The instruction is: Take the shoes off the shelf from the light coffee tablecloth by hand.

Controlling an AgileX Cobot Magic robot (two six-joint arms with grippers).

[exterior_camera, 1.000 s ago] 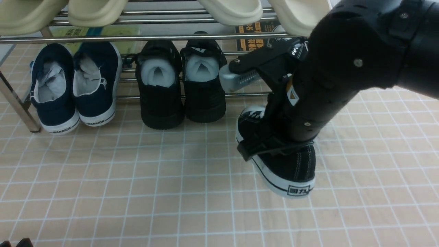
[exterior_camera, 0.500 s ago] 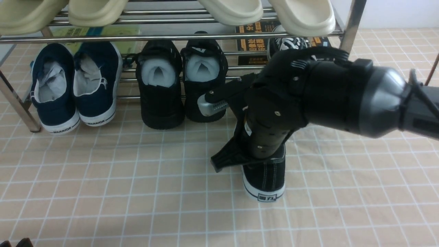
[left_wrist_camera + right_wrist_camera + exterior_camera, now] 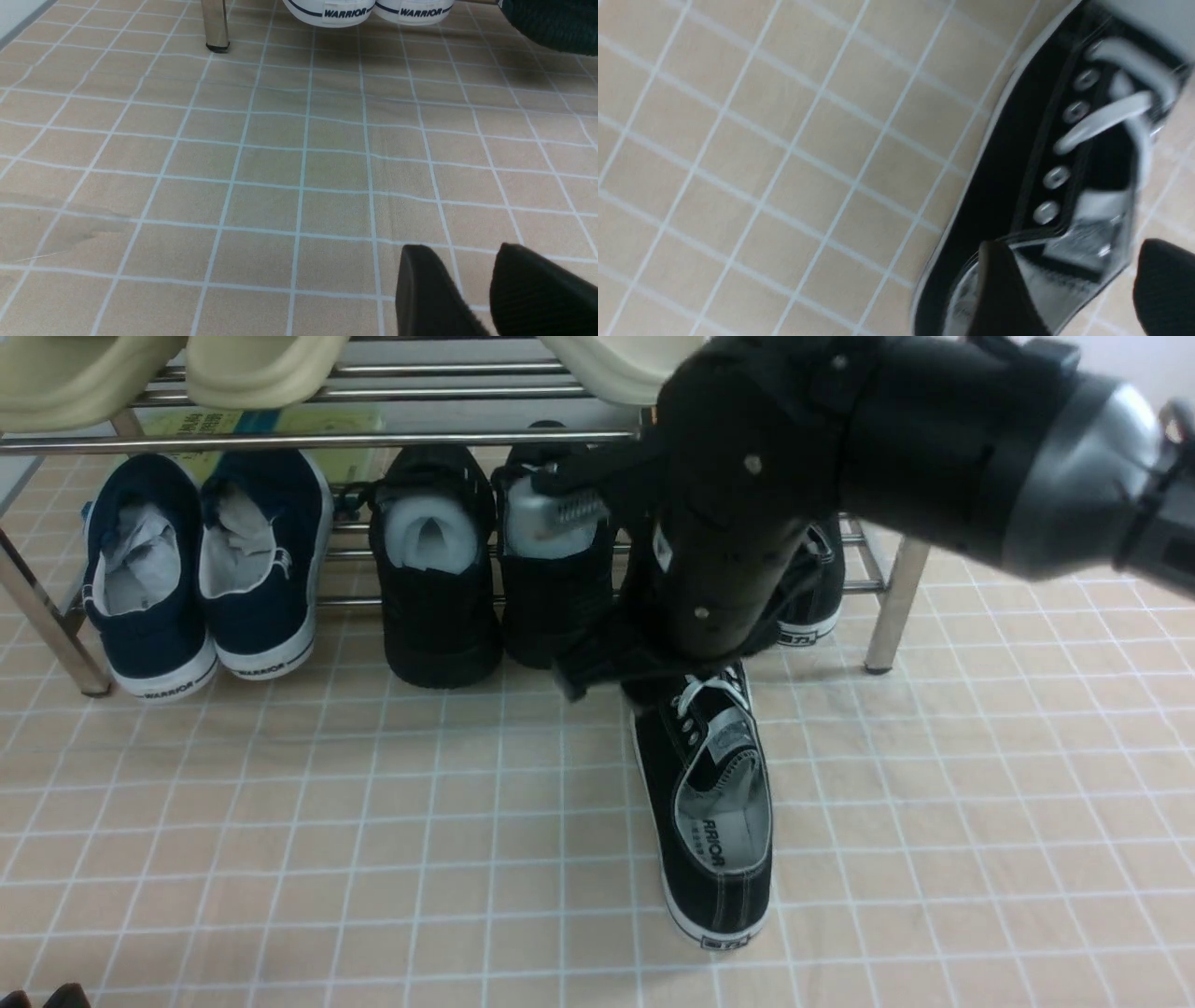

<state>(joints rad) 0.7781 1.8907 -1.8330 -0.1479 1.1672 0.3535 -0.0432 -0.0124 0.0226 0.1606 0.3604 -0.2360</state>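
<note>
Our right gripper [image 3: 1073, 284] now has its fingers spread, above the black canvas sneaker [image 3: 714, 812] that we had pinched a second ago — the front view shows our right arm [image 3: 747, 504] farther toward the shoe rack [image 3: 896, 602], and the sneaker's grey insole [image 3: 724, 826] uncovered. That sneaker lies on the light coffee tablecloth [image 3: 373, 859], on our side of the rack, heel toward us. Its mate [image 3: 817, 583] is at the rack's right end, partly hidden behind our arm. On the rack's lower tier stand the navy slip-ons [image 3: 257, 607], at its left end, and the all-black sneakers [image 3: 443, 625] between — pale stuffing [image 3: 429, 534] inside. Our left gripper [image 3: 455, 289] holds its fingertips slightly apart, over the cloth before the rack.
</note>
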